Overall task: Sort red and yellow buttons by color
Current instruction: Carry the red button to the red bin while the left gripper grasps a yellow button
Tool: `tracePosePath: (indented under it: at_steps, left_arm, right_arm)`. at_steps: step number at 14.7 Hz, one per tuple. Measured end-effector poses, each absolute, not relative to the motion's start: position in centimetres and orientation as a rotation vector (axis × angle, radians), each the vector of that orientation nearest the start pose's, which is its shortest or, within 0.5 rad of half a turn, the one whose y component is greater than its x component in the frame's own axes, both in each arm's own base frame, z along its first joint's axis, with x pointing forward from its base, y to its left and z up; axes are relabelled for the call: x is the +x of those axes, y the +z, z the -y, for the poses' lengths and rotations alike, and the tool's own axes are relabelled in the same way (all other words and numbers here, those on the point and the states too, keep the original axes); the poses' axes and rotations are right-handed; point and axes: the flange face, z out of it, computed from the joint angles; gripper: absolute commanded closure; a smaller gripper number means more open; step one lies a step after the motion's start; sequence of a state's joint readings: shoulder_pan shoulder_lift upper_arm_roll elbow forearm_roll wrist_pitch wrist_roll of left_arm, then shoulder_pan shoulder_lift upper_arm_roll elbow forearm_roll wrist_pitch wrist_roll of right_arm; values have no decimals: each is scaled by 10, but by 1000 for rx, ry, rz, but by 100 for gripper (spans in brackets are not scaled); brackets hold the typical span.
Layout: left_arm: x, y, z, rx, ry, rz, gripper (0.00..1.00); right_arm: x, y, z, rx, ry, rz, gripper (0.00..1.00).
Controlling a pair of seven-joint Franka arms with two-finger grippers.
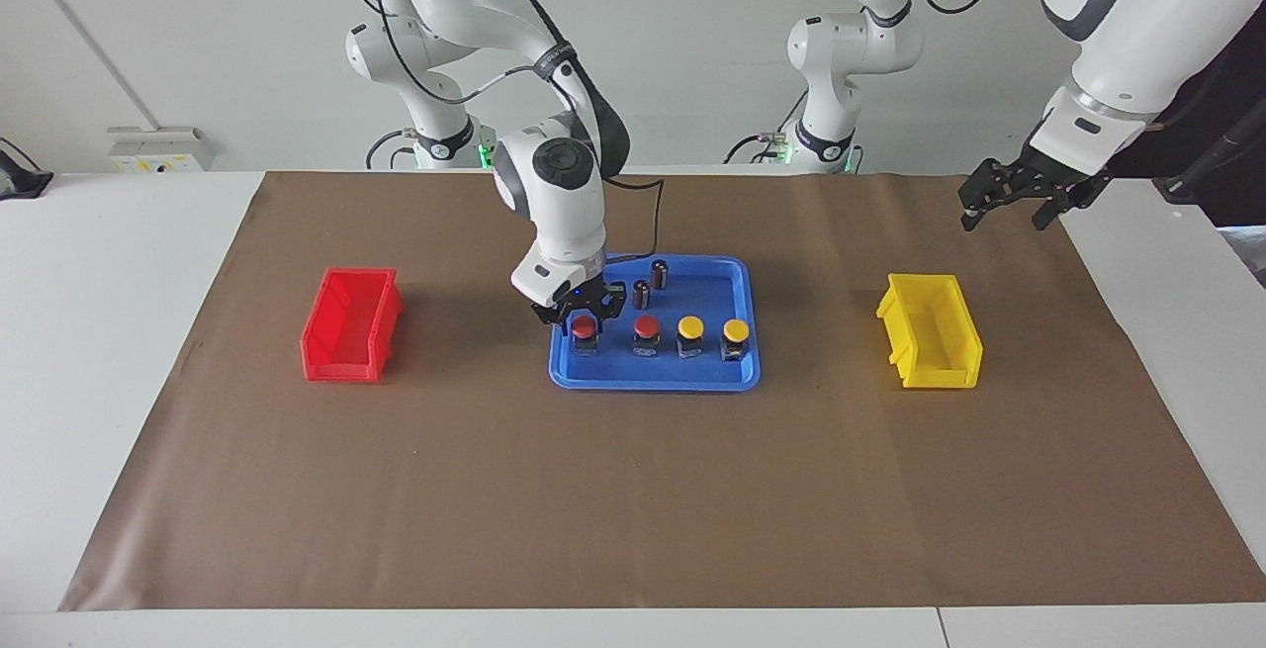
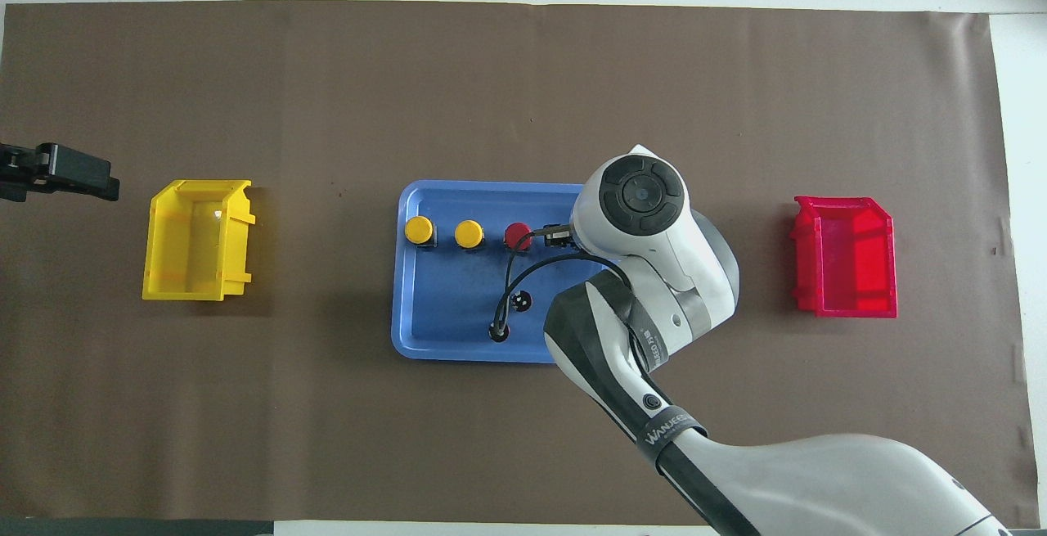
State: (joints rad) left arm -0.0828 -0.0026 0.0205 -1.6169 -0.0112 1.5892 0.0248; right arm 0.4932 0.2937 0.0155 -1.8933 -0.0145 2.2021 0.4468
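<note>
Red button [image 1: 585, 327], light and rigid, is being clamped at its cap in right gripper [image 1: 584, 313]; left gripper [image 1: 1011, 201] waits, jaws apart

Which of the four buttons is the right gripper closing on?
The red button at the row's end toward the red bin; the right gripper is closing on its cap, the other three untouched.
</note>
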Motion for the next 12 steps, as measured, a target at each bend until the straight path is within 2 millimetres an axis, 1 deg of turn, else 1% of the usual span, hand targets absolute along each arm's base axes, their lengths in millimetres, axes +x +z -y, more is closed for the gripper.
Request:
tracePosePath:
  at_steps: [1, 2, 3, 4, 5, 6, 7, 8, 9, 10, 11, 12]
  left_arm:
    - [553, 606, 36, -3149, 41, -137, 0]
    - [553, 606, 36, -3149, 41, -137, 0]
    - [553, 605, 36, -3149, 43, -137, 0]
    - [553, 605, 36, -3149, 47, -136, 0]
    - [553, 605, 35, -3149, 47, -127, 0]
    - [553, 605, 34, -3150, 46, -99, 0]
    - [553, 605, 37, -3152, 43, -44, 0]
    - [551, 602, 48, -3154, 29, 4, 0]
    - [548, 594, 69, -3158, 0, 43, 0]
    - [542, 580, 99, -3162, -32, 78, 0]
    - [531, 563, 134, -3169, -65, 101, 0]
    - [519, 545, 167, -3175, -87, 122, 0]
  right_arm:
    - [547, 365, -302, -3147, -6, 106, 88]
    - [555, 387, -301, -3156, 19, 94, 88]
    - [563, 416, -294, -3165, 44, 87, 88]
    - [571, 445, -277, -3168, 63, 113, 88]
    - [575, 471, -249, -3168, 79, 149, 88]
    - [576, 490, -215, -3167, 92, 168, 88]
    - [574, 503, -170, -3163, 100, 181, 88]
    - [571, 508, -124, -3158, 104, 196, 88]
    - [566, 507, -79, -3151, 112, 204, 88]
    - [562, 500, -43, -3146, 111, 208, 88]
    - [558, 490, -18, -3143, 99, 220, 88]
    - [553, 477, -2, -3140, 90, 237, 88]
